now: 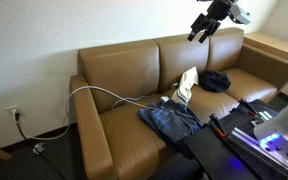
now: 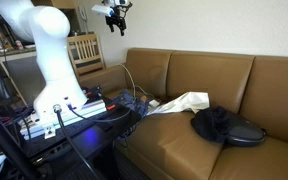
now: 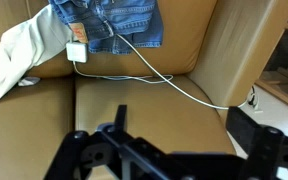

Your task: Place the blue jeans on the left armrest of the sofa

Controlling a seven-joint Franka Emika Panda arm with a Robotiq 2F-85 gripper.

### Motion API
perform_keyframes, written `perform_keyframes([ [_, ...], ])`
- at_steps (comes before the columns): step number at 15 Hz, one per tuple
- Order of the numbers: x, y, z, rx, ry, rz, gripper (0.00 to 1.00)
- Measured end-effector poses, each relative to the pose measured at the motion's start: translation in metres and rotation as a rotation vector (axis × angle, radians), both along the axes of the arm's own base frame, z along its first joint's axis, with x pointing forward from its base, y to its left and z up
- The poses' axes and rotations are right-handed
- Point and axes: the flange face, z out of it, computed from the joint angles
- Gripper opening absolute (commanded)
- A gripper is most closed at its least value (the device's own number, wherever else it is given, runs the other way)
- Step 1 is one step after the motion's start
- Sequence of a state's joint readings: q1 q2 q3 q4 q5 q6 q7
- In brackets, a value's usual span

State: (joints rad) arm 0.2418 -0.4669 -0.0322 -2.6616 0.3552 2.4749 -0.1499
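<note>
Held high above the sofa (image 1: 119, 70), the tool (image 1: 199, 35) was seen empty, jaws apart. Jeans (image 1: 169, 120) were spread on the seat.

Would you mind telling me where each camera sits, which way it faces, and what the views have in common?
Exterior view: in front of the sofa, off toward one end, facing its backrest; the raised gripper and robot stand show.
Exterior view: near the robot's base, looking across it toward the sofa; the white arm shows close by.
Wrist view: on the raised wrist, looking down at the seat and blue jeans; gripper parts show along the bottom.
Shared: both exterior views show the beige cloth and black garment.
</note>
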Motion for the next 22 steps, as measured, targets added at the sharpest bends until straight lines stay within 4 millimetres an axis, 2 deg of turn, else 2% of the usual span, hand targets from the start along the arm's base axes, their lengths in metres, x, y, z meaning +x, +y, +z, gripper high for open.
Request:
perform_keyframes([
  [5,-0.001,0.005,-0.002,-0.015,0.002,0.018,1.0],
  [9,0.0,0.01,-0.015,-0.025,0.035,0.023,1.0],
  [12,0.0,0.01,-0.016,-0.026,0.041,0.02,1.0],
  [13,0.0,0.008,-0.023,-0.03,0.06,0.012,1.0],
  [14,-0.001,0.007,-0.038,-0.044,0.092,0.008,1.0],
  [17,-0.013,0.017,-0.106,-0.071,0.233,0.026,1.0],
  [19,-0.022,0.034,-0.145,-0.092,0.275,0.048,1.0],
  [22,-0.026,0.063,-0.187,-0.142,0.244,0.086,1.0],
])
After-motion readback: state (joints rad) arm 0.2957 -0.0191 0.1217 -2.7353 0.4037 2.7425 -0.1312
